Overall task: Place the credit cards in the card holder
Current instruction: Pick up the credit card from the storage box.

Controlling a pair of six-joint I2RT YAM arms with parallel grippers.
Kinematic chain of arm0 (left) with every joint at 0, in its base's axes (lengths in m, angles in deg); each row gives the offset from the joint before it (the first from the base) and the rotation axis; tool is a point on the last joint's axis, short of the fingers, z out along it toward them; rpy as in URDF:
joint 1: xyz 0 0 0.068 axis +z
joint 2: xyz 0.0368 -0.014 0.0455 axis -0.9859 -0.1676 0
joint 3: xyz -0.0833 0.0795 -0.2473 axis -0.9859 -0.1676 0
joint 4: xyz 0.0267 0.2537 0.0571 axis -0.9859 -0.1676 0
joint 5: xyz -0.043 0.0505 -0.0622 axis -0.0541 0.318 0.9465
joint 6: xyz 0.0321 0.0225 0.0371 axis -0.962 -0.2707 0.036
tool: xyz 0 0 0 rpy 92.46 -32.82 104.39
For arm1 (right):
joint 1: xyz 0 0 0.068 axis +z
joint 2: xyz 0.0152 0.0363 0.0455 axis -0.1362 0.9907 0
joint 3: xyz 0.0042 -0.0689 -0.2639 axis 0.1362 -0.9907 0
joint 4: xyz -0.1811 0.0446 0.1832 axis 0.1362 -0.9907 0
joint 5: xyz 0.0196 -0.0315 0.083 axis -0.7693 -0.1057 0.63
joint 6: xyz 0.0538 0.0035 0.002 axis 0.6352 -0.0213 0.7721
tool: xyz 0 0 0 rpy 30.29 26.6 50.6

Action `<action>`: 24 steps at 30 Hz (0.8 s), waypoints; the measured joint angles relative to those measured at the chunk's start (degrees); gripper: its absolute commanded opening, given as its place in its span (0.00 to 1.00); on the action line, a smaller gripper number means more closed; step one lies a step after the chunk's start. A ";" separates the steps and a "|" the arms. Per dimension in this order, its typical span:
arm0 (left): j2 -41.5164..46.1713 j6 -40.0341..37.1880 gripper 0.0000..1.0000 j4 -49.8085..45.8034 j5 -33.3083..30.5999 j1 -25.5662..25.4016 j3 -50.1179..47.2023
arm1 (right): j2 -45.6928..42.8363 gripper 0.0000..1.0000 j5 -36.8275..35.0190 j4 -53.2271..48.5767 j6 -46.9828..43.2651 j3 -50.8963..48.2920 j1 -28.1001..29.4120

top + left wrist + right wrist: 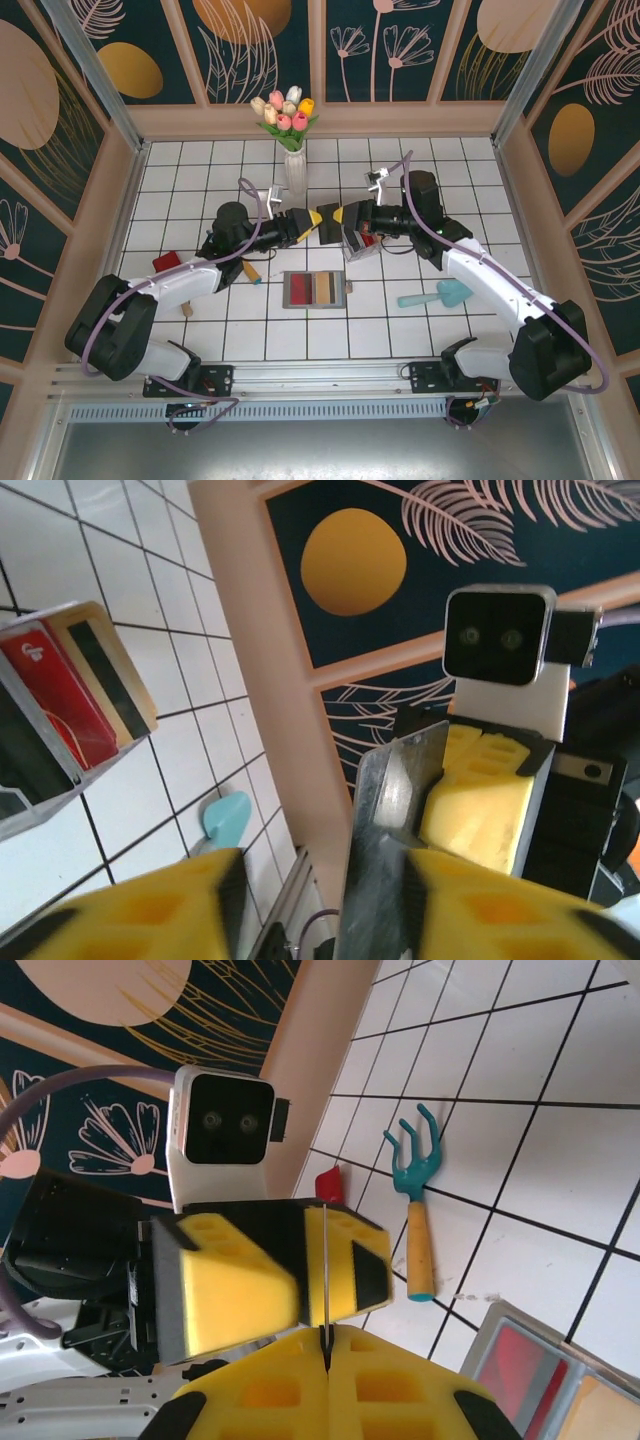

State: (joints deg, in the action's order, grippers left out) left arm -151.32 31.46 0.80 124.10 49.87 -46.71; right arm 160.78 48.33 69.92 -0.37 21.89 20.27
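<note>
One glossy grey card (385, 820) mid-air between both hands, above the tabletop (420, 170). Pinched edge-on in the right hand (325, 1345), pads pressed together on it. Flanked by the left hand (320, 885), fingers partly spread, gap showing on one side. Probably light, stiff, slick; best gripped flat on both faces near a short edge, leading edge left free for a slot. Card holder (287, 290) open flat below, slotted cards (322, 289) inside. Nearby: teal rake (418, 1175), teal scoop (440, 293), tulip vase (293, 172). Nothing lying across the holder.
</note>
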 measured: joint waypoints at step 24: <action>0.02 2.34 0.48 2.86 0.44 -0.20 -2.56 | -2.54 0.03 2.43 5.20 3.76 -7.72 -0.24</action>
State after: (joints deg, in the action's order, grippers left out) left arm -151.30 33.80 3.66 124.54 49.68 -49.26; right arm 158.25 50.76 75.12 3.39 14.18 20.03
